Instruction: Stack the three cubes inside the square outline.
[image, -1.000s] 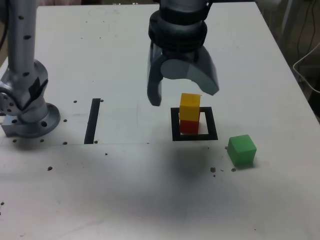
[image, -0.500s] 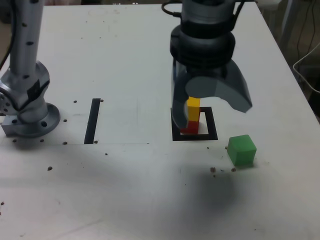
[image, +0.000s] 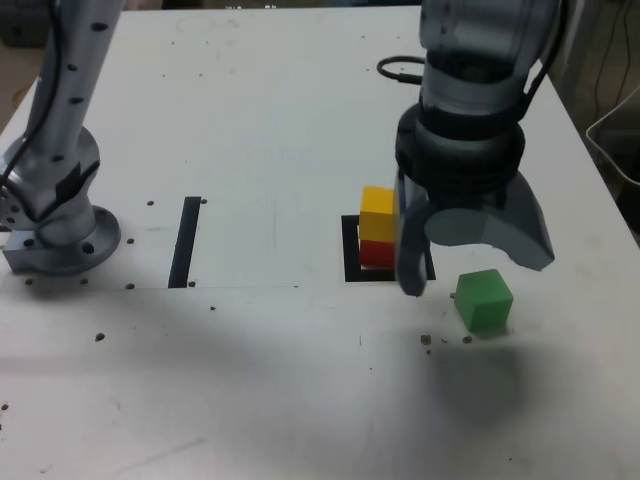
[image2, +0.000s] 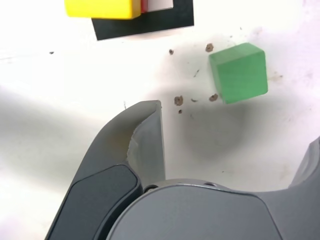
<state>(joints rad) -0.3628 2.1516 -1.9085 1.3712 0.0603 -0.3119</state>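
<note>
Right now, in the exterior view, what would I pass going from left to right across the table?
Grey metal arm base → straight black strip → yellow cube stacked on red cube in the black square outline → open grey end effector → green cube.

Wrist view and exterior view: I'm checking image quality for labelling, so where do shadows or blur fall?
Exterior view: a soft gripper shadow darkens the table below the green cube. Wrist view: the cube is sharp; the nearest finger looks slightly soft.

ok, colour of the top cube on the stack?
Yellow, on the red cube; clearest in the exterior view.
</note>
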